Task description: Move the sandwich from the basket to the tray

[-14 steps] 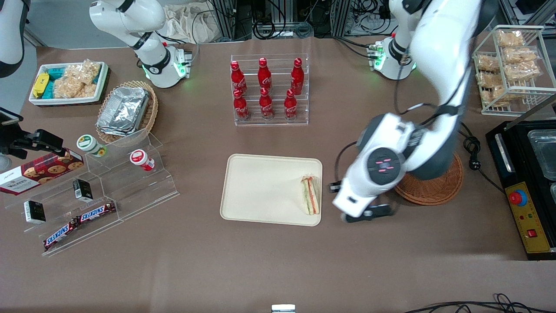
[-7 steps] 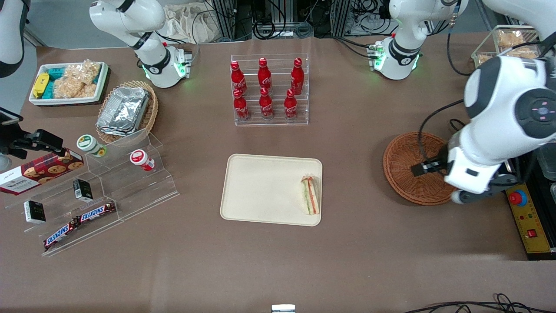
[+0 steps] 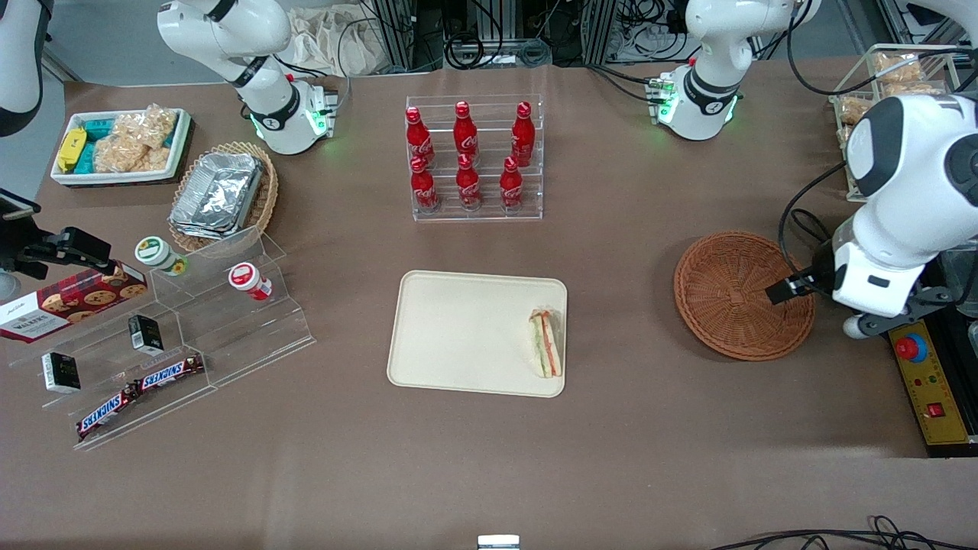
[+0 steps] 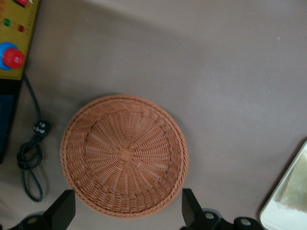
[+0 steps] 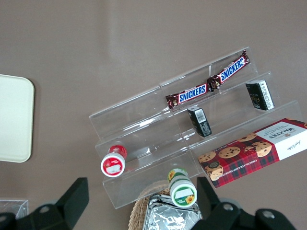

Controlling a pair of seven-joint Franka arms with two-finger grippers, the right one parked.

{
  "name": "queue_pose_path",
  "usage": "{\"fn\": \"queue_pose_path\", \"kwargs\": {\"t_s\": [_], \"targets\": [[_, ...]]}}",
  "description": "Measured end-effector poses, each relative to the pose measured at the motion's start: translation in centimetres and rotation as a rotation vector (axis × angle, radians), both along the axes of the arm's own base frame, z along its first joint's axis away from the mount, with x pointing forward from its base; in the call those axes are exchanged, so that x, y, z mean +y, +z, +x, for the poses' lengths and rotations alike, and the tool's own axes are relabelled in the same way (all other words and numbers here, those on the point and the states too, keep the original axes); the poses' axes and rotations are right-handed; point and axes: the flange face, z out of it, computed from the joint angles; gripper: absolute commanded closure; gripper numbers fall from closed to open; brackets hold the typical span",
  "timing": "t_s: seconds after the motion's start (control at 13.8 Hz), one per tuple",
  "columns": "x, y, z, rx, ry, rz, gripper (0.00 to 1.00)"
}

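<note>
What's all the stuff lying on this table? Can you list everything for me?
sandwich: one, pale bread with orange, red and green layers, on the tray's edge nearest the basket.
tray: one, cream, mid-table.
basket: one, reddish-brown wicker, nothing in it, toward the working arm's end.
cola bottles: six, red, in a clear rack.
foil trays: a silver stack, in a tan wicker basket.
Snickers bars: two, on the clear stepped stand.
cookie box: one, red, on that stand.
gripper: one, open, above the reddish-brown basket's rim.
</note>
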Motion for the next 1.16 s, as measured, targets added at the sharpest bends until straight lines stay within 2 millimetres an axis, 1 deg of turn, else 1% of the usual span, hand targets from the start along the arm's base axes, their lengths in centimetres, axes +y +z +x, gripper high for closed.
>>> {"fn": "queue_pose_path", "kwargs": {"t_s": [0.15, 0.29, 0.44, 0.65, 0.8, 0.87, 1.16], "targets": [[1.6, 1.9, 0.4, -0.041, 0.022, -0.001, 0.0], [2.4, 3.2, 0.8, -0.067, 0.031, -0.003, 0.0], [2.3, 3.4, 0.8, -0.064, -0.001, -0.002, 0.0], [2.4, 3.6, 0.8, -0.013, -0.149, 0.005, 0.0], [2.7, 4.3, 1.5, 0.021, -0.261, 0.001, 0.0], [2.8, 4.5, 2.0, 0.022, -0.289, -0.011, 0.0], [1.8, 3.9, 3.2, 0.009, -0.282, -0.157, 0.0]]}}
